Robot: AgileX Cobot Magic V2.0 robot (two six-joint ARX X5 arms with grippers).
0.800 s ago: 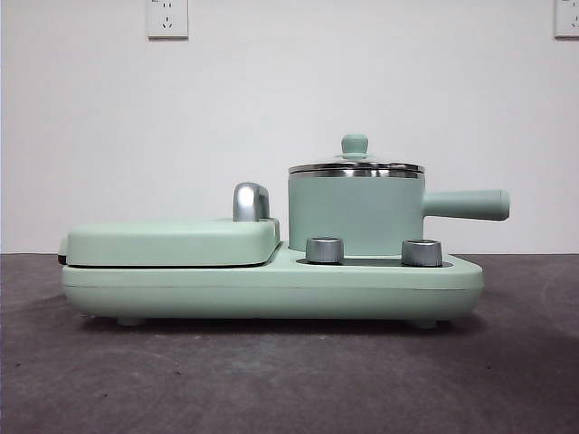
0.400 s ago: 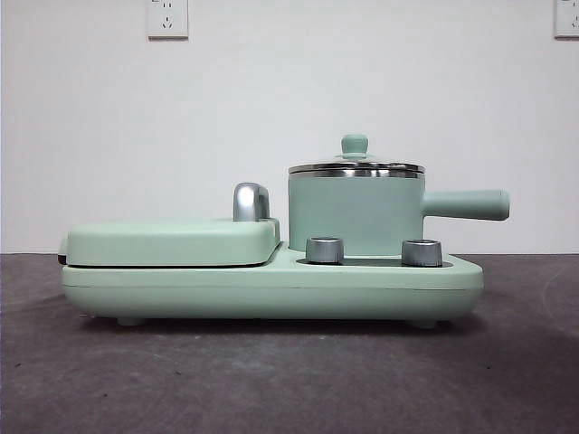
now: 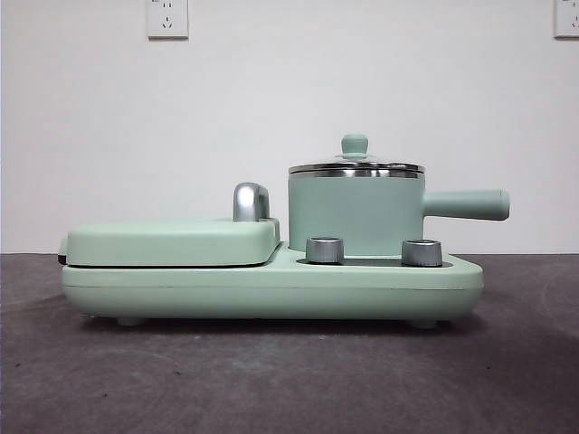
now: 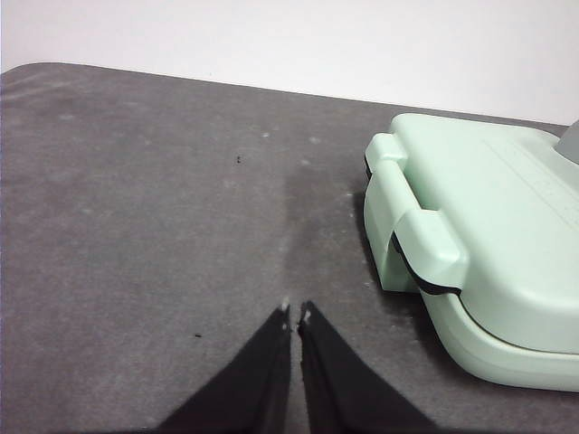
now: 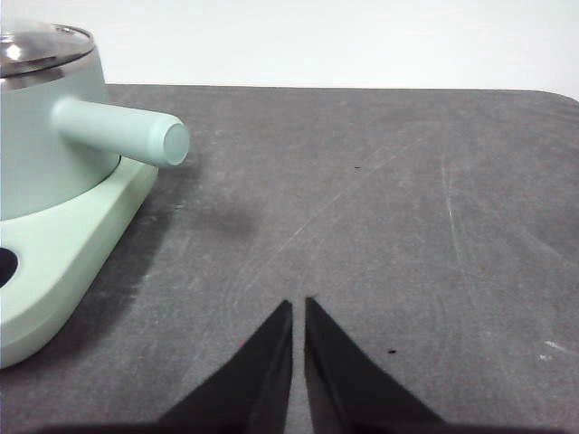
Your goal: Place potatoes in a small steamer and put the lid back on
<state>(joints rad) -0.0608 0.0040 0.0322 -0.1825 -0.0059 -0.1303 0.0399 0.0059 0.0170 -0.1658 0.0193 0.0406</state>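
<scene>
Matte mint small steamer (image 3: 355, 215), shiny steel-rimmed glass lid (image 3: 355, 166); rough grey table (image 3: 289, 380)

A mint-green cooker base (image 3: 271, 291) is resting on a dark grey table (image 3: 271, 380) and spanning most of the middle of the scene. A flat griddle cover (image 3: 172, 242) is lying closed on the left part of the base, with a chrome handle standing on its right end. Two steel knobs (image 3: 325, 250) (image 3: 422, 253) are sitting on the near right part of the base. Two wall sockets (image 3: 167, 17) (image 3: 566, 17) are showing on the white far wall (image 3: 362, 72).
</scene>
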